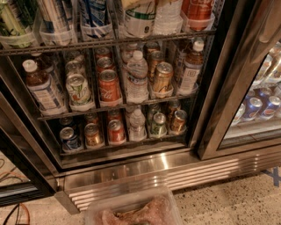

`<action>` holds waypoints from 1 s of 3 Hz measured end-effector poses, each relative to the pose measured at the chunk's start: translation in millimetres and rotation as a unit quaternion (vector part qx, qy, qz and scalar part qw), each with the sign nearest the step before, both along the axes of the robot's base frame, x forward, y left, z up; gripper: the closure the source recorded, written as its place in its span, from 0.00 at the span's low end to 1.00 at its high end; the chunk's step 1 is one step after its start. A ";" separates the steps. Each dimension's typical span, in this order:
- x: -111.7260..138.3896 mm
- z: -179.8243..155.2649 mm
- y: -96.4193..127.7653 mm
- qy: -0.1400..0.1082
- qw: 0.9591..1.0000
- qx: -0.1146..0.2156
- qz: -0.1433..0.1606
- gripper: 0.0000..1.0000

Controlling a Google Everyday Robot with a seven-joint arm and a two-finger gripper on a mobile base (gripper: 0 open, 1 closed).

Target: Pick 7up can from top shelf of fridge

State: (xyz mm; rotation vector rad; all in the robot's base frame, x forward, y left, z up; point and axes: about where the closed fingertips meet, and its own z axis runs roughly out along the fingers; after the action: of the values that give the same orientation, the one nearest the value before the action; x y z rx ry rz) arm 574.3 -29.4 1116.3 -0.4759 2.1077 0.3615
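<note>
The fridge (131, 169) fills the view, its left section open. The uppermost rack in view (109, 44) has clear plastic trays; only the bottoms of its items show. A white container with a green band (138, 19) stands there between a blue-and-white striped can (94, 15) and a red cola can (197, 11); I cannot tell whether it is the 7up can. A white can with a green logo and a red dot (79, 88) stands on the rack below. My gripper is out of view.
A steel door post (228, 88) separates a right section holding blue cans (259, 107). The lower racks hold bottles and several cans. A clear plastic bin (131, 208) sits at the bottom edge. An open door frame (17, 167) and floor cables (13, 211) are at the left.
</note>
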 end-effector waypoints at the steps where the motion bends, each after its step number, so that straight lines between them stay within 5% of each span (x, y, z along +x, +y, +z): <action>1: -17.9 -5.7 -5.6 0.033 0.999 -0.010 0.010 1.00; 2: -20.1 -5.9 -5.5 0.036 0.999 -0.011 0.011 1.00; 3: -41.6 -28.3 2.4 0.081 0.996 0.013 0.021 1.00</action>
State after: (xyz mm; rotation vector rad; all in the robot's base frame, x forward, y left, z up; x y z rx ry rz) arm 532.7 -27.0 1087.9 -0.4900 2.2483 0.4645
